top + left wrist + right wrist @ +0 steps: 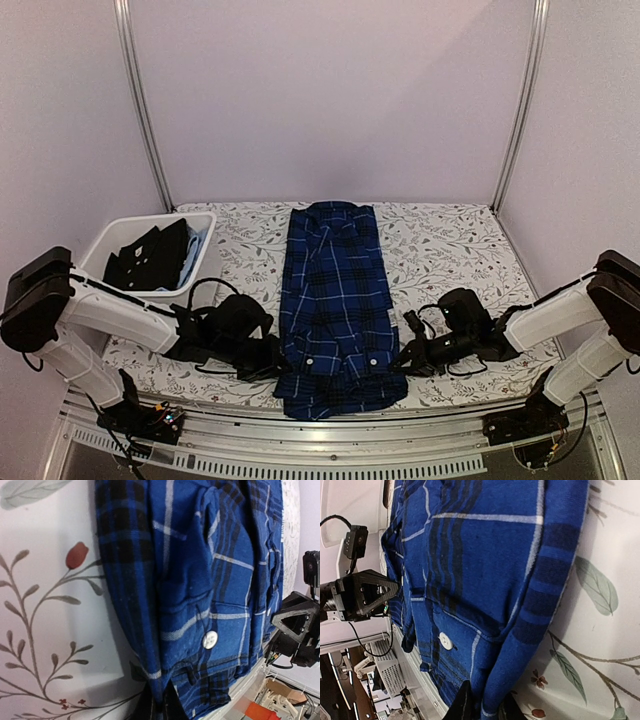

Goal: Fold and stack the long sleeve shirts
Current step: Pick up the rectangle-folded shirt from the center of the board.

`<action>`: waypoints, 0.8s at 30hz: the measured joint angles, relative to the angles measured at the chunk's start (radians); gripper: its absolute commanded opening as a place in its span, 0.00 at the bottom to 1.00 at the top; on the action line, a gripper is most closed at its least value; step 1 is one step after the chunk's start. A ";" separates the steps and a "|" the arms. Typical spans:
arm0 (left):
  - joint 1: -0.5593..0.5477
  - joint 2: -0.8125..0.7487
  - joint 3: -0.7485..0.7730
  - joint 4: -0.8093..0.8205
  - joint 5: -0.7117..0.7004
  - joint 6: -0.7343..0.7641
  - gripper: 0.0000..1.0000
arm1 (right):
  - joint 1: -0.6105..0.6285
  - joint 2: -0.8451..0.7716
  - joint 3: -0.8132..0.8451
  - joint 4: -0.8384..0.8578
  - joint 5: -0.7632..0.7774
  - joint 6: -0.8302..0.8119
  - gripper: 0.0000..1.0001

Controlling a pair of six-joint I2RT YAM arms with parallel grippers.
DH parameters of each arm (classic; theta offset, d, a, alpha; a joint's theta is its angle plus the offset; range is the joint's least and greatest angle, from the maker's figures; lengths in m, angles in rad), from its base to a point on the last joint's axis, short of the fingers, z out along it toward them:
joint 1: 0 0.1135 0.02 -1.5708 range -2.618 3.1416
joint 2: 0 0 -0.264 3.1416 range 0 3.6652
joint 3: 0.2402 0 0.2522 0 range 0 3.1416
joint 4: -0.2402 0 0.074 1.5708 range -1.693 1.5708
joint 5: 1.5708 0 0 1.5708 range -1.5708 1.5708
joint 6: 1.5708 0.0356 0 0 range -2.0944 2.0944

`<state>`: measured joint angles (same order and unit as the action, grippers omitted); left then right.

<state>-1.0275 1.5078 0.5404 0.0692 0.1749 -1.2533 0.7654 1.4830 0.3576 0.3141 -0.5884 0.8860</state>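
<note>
Shirt in hand: the navy blue plaid button-up shirt point(335, 290) lies in the middle of the floral-print table cloth point(450, 250). It is a long narrow strip running from the far side to the near edge.

Sides: both long edges look turned in to me, and a white button point(210, 639) shows on the cuff end near the hem.

Near end: the hem bunches a little at the table's near edge, and that is where both arms are.

Left gripper point(272, 360): low on the cloth at the strip's near left edge. Its wrist view shows only a dark sliver of finger with fabric running down into it, so I cannot tell whether it is clamped.

Right gripper point(485, 707): at the near right edge, fingers narrow, with the doubled plaid edge pinched between them. I read that as holding the shirt.

Others waiting: the white plastic basket point(208, 245) at the far left holds dark fabric point(150, 255) and a bit of light-blue fabric point(195, 245), both loose and unfolded as far as I can make out.

Done so far: I judge the lengthwise fold of this one shirt to be done.

Left to do: fold the strip crosswise from the hem towards the collar, then set it down as the base of the stack. After that come the basket pieces.

Stack: not begun, as far as these views show.

Overall: early in the task, I'd say.
</note>
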 measured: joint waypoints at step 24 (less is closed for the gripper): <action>0.167 -0.100 0.095 -0.005 0.085 0.037 0.00 | -0.098 -0.055 0.214 -0.061 -0.039 0.019 0.00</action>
<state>-0.8604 1.4078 0.6350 0.0647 0.2604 -1.2160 0.6674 1.4277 0.5716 0.2527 -0.6277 0.9054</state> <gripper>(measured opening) 0.008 0.006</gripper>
